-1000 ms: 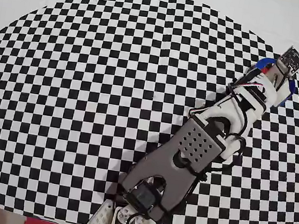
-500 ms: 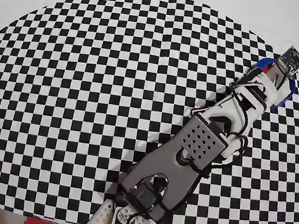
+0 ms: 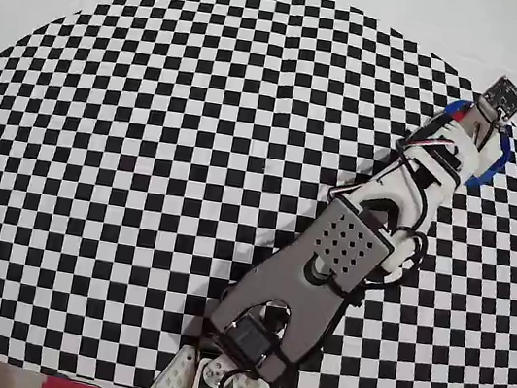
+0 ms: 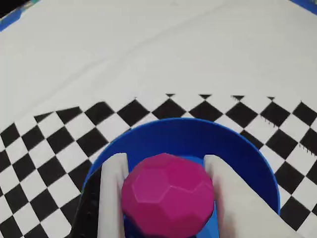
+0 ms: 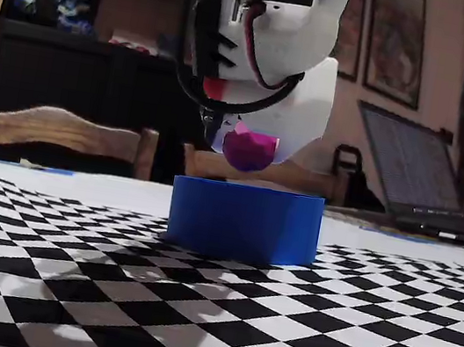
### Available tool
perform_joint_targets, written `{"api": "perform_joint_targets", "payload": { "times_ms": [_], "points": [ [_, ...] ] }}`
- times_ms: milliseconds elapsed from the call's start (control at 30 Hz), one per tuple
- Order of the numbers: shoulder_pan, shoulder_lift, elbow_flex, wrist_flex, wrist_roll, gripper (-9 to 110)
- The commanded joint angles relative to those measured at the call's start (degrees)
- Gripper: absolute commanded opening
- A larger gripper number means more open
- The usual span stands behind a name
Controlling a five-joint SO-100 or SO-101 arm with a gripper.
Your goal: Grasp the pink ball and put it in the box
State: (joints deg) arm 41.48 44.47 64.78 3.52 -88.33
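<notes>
**Pink ball held above the blue box**

The pink ball (image 4: 168, 194) sat clamped between the two white fingers (image 4: 113, 198) of the claw (image 4: 166, 163), one finger pressed to each side of it in the wrist view. Its faceted magenta face bulged out past the fingers toward the camera. In the fixed view the pink ball (image 5: 249, 150) hung just above the rim of the box (image 5: 244, 221), clear of it, directly over the opening and tucked under the white body of the claw (image 5: 248, 154).

The box (image 4: 198, 134), a round bright blue tub, lay right beneath the ball in the wrist view, its far wall curving behind the fingers. It rested on the checkered surface (image 4: 54, 144) near that pattern's edge, with plain white cloth beyond it.

From overhead, the arm (image 3: 347, 257) stretched from the lower edge up to the right, covering most of the box (image 3: 497, 163), of which only blue slivers showed beside the wrist. The ball could not be seen there. Behind the box in the fixed view stood a chair back (image 5: 52, 130) and a laptop (image 5: 409, 181).
</notes>
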Motion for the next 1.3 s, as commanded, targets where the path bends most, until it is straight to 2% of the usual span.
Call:
{"api": "perform_joint_targets", "payload": {
  "times_ms": [0,1000,1033,1067,1133,1167,1267],
  "points": [
    [-0.09,0.62,-2.9,0.18,0.44,0],
    [-0.09,0.44,-3.16,0.35,-0.09,0],
    [-0.18,0.35,-3.16,0.44,-0.18,4],
    [-0.09,0.35,-3.16,0.44,0.18,18],
    [0.0,0.26,-3.08,0.09,0.7,30],
    [0.09,0.26,-3.16,-0.09,1.23,34],
    [0.0,0.53,-3.16,-0.44,1.32,34]
  ]
}}
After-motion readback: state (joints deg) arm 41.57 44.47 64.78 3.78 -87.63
